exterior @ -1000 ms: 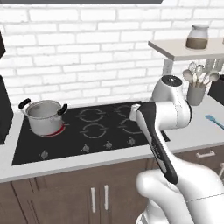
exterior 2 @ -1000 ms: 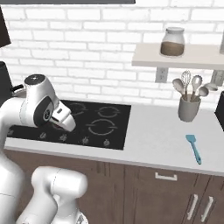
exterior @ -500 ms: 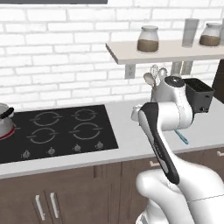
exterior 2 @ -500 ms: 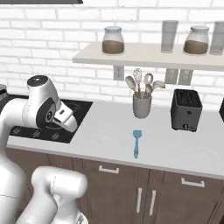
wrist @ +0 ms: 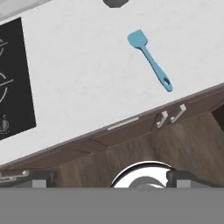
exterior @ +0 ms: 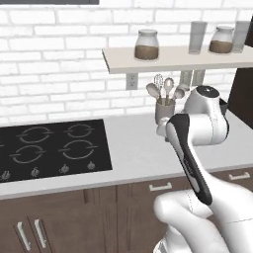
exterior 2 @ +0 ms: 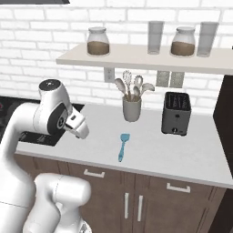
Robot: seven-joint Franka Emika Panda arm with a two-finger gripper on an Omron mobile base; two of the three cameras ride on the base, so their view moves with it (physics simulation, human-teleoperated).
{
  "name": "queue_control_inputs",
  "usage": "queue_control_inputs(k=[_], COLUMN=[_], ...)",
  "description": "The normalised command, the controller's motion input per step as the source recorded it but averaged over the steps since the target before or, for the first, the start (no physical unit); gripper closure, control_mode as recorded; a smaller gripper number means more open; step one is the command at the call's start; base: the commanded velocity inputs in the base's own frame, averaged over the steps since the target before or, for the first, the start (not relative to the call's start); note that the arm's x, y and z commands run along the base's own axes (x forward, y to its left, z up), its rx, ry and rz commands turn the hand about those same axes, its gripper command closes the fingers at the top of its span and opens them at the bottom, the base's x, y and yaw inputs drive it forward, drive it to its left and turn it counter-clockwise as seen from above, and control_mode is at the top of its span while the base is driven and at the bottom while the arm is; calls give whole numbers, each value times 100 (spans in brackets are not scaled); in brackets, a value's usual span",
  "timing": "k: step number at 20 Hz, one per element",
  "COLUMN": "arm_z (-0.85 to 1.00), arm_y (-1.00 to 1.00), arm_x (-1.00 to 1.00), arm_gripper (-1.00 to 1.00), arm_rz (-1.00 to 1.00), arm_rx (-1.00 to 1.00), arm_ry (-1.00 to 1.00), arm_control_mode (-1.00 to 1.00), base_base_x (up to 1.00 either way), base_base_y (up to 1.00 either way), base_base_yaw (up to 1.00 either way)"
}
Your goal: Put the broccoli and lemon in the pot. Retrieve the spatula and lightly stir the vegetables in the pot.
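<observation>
The light-blue spatula (exterior 2: 122,146) lies flat on the white counter in front of the utensil crock, its blade toward the wall. In the hand view the spatula (wrist: 148,59) sits upper right, well ahead of my gripper (wrist: 113,179). The finger tips (wrist: 41,178) stand wide apart with nothing between them, so the gripper is open. In the right base view my gripper (exterior 2: 81,129) hangs folded close to the arm, above the counter's left part, left of the spatula. The pot, broccoli and lemon are out of view.
A black cooktop (exterior: 49,148) covers the counter's left. A grey crock of utensils (exterior 2: 132,108) and a dark toaster (exterior 2: 176,113) stand by the wall. A shelf (exterior 2: 150,60) with jars and glasses hangs above. Cabinet handles (wrist: 168,117) run under the counter edge.
The base has driven right along the counter, so both base views shifted: the pot left the picture, and in the right base view most of the cooktop went out and the toaster came in. The arm kept its folded pose.
</observation>
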Motion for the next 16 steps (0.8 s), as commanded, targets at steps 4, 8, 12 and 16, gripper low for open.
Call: queue_control_inputs(k=[4,8,12,16], arm_z=[-34,-39,-30,-31], arm_y=[-100,-86,-53,-20], arm_x=[0,4,22,26], arm_gripper=[-100,-100,-100,-100], arm_rz=[4,4,6,4], arm_rx=[0,0,0,0], arm_ry=[0,1,3,4], arm_control_mode=[-100,-100,-100,-100], base_base_x=[0,0,0,0], base_base_y=[0,0,0,0], base_base_yaw=[0,0,0,0])
